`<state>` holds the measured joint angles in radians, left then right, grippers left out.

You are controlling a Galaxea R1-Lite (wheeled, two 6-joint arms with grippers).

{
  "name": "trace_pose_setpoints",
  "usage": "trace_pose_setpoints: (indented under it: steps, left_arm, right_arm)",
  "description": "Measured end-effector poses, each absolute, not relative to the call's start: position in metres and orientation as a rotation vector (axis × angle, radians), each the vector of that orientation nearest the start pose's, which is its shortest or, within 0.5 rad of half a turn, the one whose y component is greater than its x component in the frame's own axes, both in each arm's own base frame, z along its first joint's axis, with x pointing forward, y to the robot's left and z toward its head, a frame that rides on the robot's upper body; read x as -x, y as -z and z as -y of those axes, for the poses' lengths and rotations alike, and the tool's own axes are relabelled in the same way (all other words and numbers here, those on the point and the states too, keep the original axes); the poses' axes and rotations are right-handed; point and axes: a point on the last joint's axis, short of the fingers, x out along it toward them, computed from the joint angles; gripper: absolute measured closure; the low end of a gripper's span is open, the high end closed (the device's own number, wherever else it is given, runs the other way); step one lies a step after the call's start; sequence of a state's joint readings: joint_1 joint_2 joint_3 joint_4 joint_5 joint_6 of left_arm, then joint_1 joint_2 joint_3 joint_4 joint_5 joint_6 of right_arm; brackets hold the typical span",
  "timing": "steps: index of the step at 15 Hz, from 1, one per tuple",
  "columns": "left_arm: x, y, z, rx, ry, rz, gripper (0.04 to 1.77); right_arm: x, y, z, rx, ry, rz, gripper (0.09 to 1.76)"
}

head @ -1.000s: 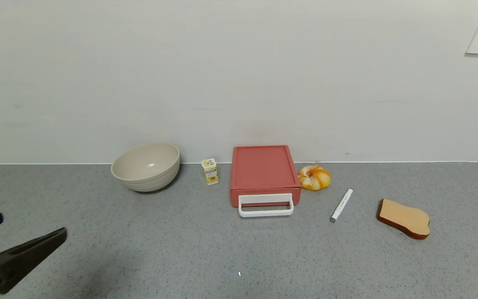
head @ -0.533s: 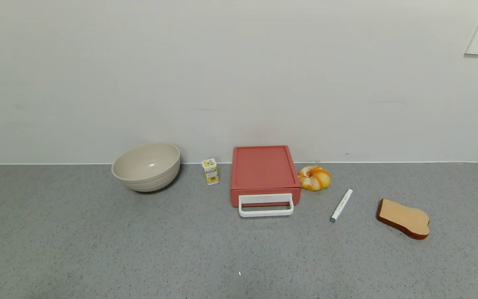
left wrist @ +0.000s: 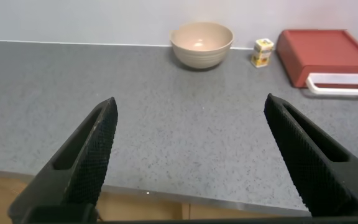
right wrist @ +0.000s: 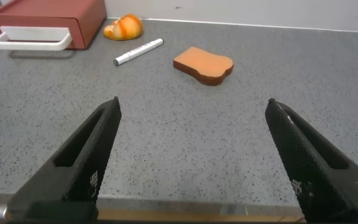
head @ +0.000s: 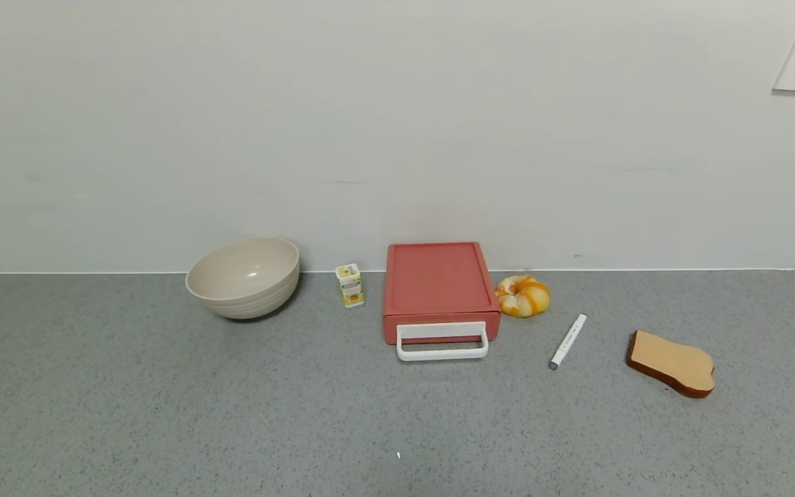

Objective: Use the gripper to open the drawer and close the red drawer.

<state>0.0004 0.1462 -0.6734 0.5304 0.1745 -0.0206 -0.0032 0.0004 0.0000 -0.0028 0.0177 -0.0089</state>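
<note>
Drawer (head: 440, 290) sits shut at the far wall, between carton (head: 350, 284) and pastry (head: 522, 295). Both your end effectors, left (left wrist: 191, 162) and right (right wrist: 194, 165), hang wide open near the counter (head: 301, 414) edge. If you hook the white handle (head: 442, 342) off-centre, the light box may slide instead of opening.

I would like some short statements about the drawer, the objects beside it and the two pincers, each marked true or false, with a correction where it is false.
1. The drawer is shut, its white handle facing away from the wall. True.
2. The marker lies inside the bowl. False: it lies on the counter, between the bread roll and the toast slice.
3. The small yellow carton stands between bowl and drawer. True.
4. The left pincer grips the handle. False: it is open, far from the drawer.
5. The right pincer holds the toast slice. False: it is open and empty.
</note>
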Motion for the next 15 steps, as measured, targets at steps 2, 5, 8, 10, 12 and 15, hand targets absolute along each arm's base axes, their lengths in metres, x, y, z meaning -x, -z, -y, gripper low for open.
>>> trace_pose_setpoints:
  steps: [2, 5, 8, 10, 12, 15]
  left_arm:
    - [0.09, -0.181, -0.003, 0.091, -0.165, 0.036, 0.11]
    - [0.092, -0.169, -0.003, 0.158, -0.13, 0.073, 0.1]
    - [0.077, -0.153, -0.001, 0.07, -0.078, 0.059, 0.1]
    - [0.06, -0.137, -0.001, 0.006, -0.064, 0.048, 0.1]
    - [0.046, -0.119, -0.001, -0.036, -0.053, 0.039, 0.1]
    - [0.034, -0.101, -0.001, -0.05, -0.049, 0.029, 0.1]
  right_arm:
    - [0.023, -0.076, 0.0, 0.012, -0.015, 0.002, 0.14]
    - [0.023, -0.076, 0.0, 0.012, -0.015, 0.002, 0.14]
    - [0.023, -0.076, 0.0, 0.012, -0.015, 0.002, 0.14]
    - [0.023, -0.076, 0.0, 0.012, -0.015, 0.002, 0.14]
    - [0.023, -0.076, -0.001, 0.012, -0.016, 0.002, 0.14]
    - [0.023, -0.076, 0.0, 0.012, -0.016, 0.002, 0.14]
